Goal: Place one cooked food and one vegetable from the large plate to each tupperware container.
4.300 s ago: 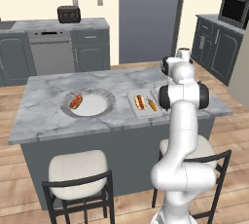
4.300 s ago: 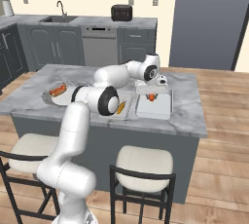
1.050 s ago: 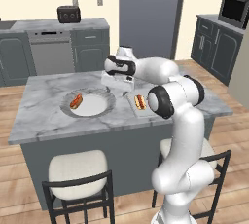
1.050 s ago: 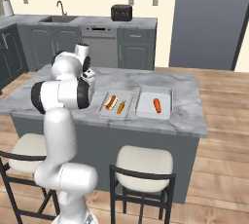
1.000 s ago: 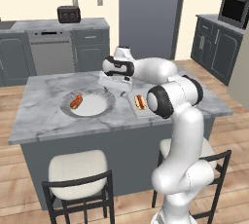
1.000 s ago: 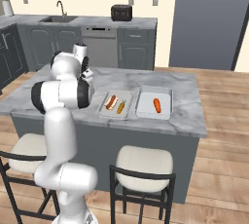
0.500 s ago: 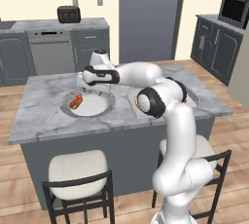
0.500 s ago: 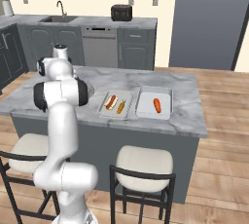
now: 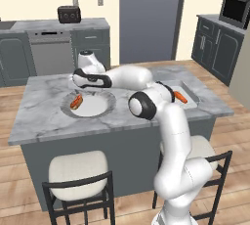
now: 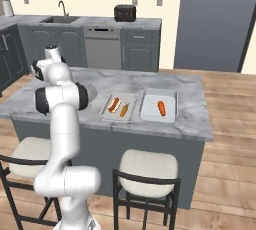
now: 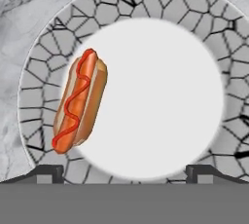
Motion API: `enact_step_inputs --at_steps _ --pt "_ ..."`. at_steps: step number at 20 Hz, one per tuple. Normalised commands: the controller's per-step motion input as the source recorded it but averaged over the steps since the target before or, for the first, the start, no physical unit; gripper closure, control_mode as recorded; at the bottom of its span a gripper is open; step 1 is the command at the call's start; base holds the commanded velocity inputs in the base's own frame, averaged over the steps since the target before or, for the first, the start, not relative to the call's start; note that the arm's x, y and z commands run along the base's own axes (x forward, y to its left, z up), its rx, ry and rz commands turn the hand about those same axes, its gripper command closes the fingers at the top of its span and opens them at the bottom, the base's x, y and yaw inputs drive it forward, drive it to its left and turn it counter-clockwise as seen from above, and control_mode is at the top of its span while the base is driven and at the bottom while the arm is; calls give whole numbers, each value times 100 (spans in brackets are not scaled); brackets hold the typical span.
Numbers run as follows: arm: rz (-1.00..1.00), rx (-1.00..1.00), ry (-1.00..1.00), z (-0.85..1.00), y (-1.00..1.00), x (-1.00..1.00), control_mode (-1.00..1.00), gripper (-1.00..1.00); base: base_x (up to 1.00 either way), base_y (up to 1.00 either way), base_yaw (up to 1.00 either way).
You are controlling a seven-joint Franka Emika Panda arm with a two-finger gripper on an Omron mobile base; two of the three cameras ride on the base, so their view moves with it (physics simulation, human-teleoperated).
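Hand (image 11: 124,172) spread wide, empty, hovering over the wide round plate with grey ribbed rim (image 11: 204,13). Last red-brown sausage in tan bun (image 11: 80,101) sits left of hand centre, half on the rim, angled. Risk: descending uncentred, one finger clips the bun, rolls it onto the marble tabletop (image 11: 19,4).

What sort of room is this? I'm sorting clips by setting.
A home kitchen, rendered: a marble-topped island with stools, a dishwasher beside a sink, and a toaster on the back counter.
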Motion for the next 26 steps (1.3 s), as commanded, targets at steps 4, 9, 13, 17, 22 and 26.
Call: enact_step_inputs --at_steps 4,9,13,17,22,26 --pt "0 -5 0 -14 11 0 -100 -100 0 0 0" --pt "0 0 0 -9 30 4 -100 -100 0 0 0" --pt "0 -1 4 -38 12 1 -100 -100 0 0 0" --pt "0 -7 0 -11 9 16 -100 -100 0 0 0" --pt "0 -7 0 -4 13 22 -100 -100 0 0 0" --pt "0 -8 0 -21 18 12 -100 -100 0 0 0"
